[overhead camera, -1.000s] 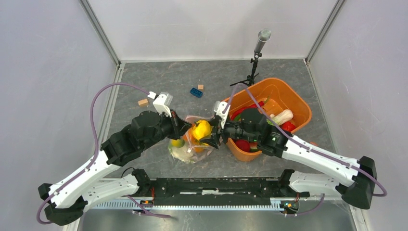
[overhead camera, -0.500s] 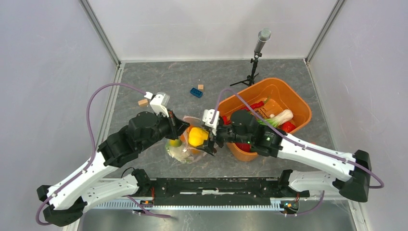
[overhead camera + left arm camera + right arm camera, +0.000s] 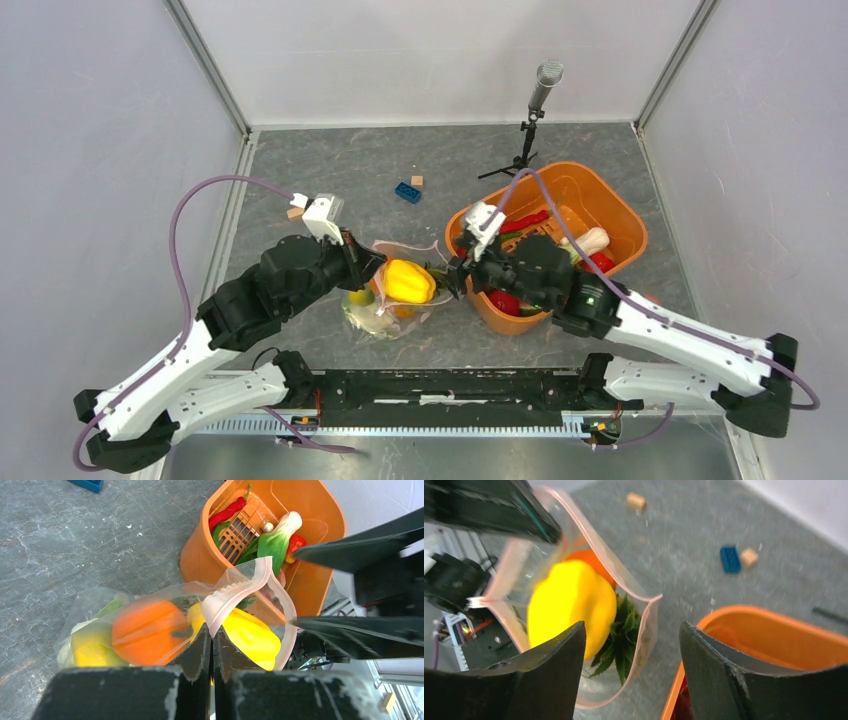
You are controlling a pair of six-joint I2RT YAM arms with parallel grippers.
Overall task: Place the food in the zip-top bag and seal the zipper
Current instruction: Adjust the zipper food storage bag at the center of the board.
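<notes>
- The zip-top bag lies on the grey surface between the two arms, just beside the orange basket. Its mouth is lifted and gaping towards the basket.
- The zipper, one pale pink strip, curls up in a loop. The left tool is pinched tight on its near lip and holds the mouth up.
- One yellow pepper sits in the mouth, only partly down. Behind it are one orange and one leafy green piece. One yellow-green piece lies at the bottom, and something pale beside it is too blurred to name.
- The right tool stands wide and empty, just off the mouth on the basket side.
- I judge this the loading step, with the bag about half filled.
- To do it well, the left pinch should keep the lip high and taut so that the opening stays round. The pepper should be nudged deeper before more goes in, so that it does not block the zipper.
- In the basket I count one red chilli, one white-and-green leafy vegetable and one small red piece. More may lie hidden under the arm.
- Farther out are one blue brick, two tan blocks and one microphone on a stand.
</notes>
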